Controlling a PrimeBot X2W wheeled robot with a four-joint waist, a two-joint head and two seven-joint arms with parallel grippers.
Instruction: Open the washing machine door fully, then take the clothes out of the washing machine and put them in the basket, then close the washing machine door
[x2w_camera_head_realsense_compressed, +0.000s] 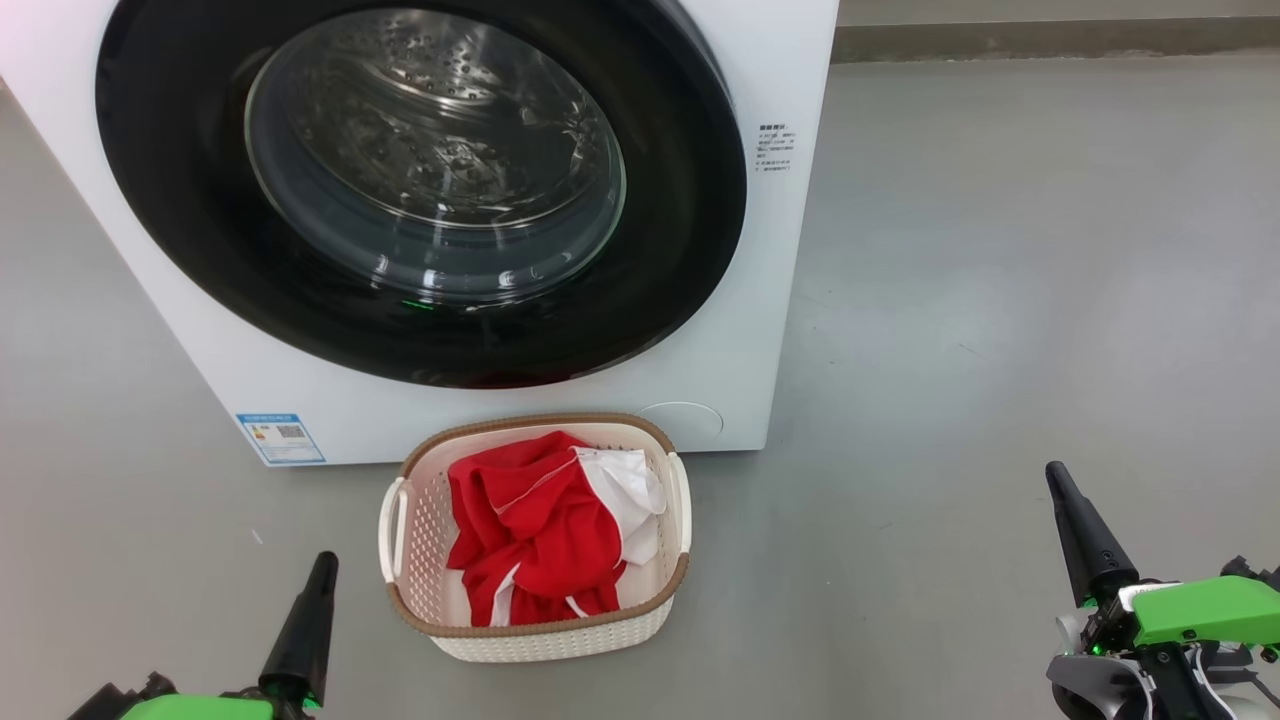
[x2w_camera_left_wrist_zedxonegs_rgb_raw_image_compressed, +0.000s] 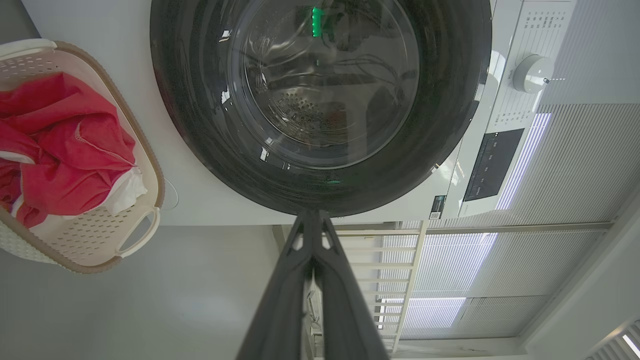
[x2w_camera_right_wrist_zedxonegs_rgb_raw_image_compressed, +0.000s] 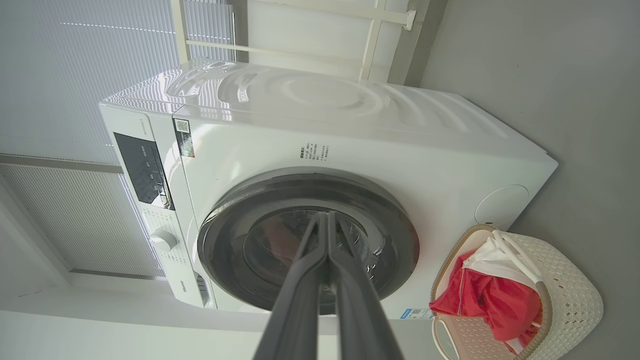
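The white washing machine (x2w_camera_head_realsense_compressed: 760, 330) stands ahead with its round black-ringed door (x2w_camera_head_realsense_compressed: 420, 190) shut flat against its front; the steel drum shows through the glass. On the floor just before it sits the cream basket (x2w_camera_head_realsense_compressed: 540, 640), and the red and white clothes (x2w_camera_head_realsense_compressed: 545, 525) lie heaped inside it. My left gripper (x2w_camera_head_realsense_compressed: 322, 565) is low at the basket's left, fingers together and holding nothing. My right gripper (x2w_camera_head_realsense_compressed: 1060, 485) hangs well to the basket's right, also shut and holding nothing. The door (x2w_camera_left_wrist_zedxonegs_rgb_raw_image_compressed: 320, 100) and the clothes (x2w_camera_right_wrist_zedxonegs_rgb_raw_image_compressed: 492, 297) show in the wrist views too.
Grey floor (x2w_camera_head_realsense_compressed: 1000, 300) spreads to the right of the washing machine and around the basket. A blue label sticker (x2w_camera_head_realsense_compressed: 281, 438) sits at the machine's lower left corner. White blinds (x2w_camera_left_wrist_zedxonegs_rgb_raw_image_compressed: 575, 165) and a white frame stand beside and behind the machine.
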